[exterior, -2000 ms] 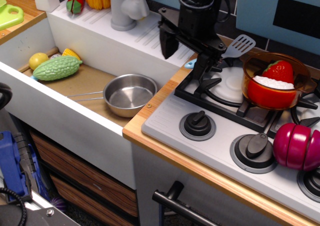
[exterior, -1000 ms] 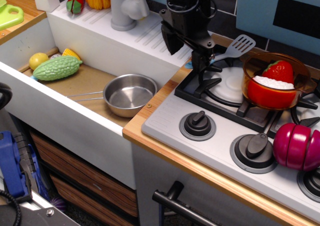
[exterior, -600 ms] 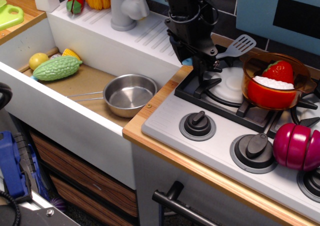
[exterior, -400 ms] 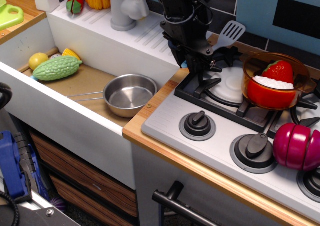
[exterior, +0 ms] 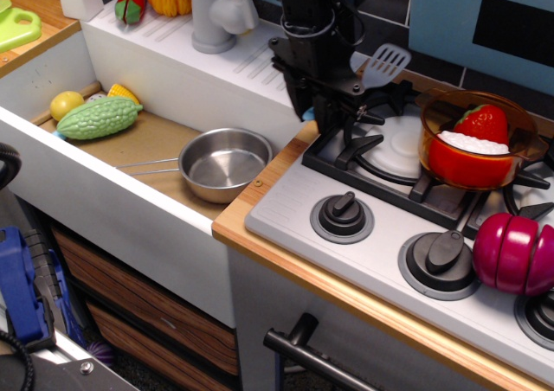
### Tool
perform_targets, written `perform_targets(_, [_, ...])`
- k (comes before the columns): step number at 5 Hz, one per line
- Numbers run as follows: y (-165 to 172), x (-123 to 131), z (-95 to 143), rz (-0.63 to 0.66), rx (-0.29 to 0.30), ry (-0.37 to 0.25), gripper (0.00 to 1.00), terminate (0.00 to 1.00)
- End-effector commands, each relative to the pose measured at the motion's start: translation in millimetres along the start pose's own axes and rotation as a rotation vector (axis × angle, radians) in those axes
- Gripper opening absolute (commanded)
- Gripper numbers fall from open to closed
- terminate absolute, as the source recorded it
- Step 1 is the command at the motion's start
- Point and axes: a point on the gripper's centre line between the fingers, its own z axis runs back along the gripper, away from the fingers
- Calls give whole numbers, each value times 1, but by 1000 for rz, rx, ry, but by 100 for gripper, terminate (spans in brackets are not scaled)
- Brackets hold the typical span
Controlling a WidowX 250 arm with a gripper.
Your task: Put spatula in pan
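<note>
The spatula's grey slotted head (exterior: pixel 386 62) sticks out to the right of my gripper, raised above the stove's back left burner. A bit of its light blue handle shows at the gripper's lower left. My gripper (exterior: pixel 326 112) is shut on the handle, over the left edge of the stove. The shiny steel pan (exterior: pixel 224 162) sits empty in the sink, down and left of the gripper, its wire handle pointing left.
An orange translucent pot with red food (exterior: pixel 474 140) stands on the stove (exterior: pixel 286 209). A purple vegetable (exterior: pixel 516 253) lies at front right. A green gourd (exterior: pixel 98 117) lies at the sink's far left. A grey faucet (exterior: pixel 213 14) stands behind the sink.
My gripper closed on the spatula handle and moved it. The spatula head has risen and moved left, off the stove's back edge. The pan has not moved.
</note>
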Motion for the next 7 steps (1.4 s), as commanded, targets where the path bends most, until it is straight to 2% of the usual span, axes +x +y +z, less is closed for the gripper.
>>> perform_targets(1, [18, -3, 27, 85, 127, 57, 0, 0])
perform_targets(2, [29, -20, 23, 281, 214, 120, 0, 0])
perform_targets(3, [35, -37, 26, 398, 295, 143, 0, 0])
perform_targets(4, [46, -52, 25, 534, 317, 136, 0, 0])
perform_targets(5, [59, -64, 15, 638, 297, 130, 0, 0])
perform_targets(6, [70, -75, 5, 681, 303, 104, 0, 0])
perform_targets(7, [71, -74, -4, 692, 295, 74, 100, 0])
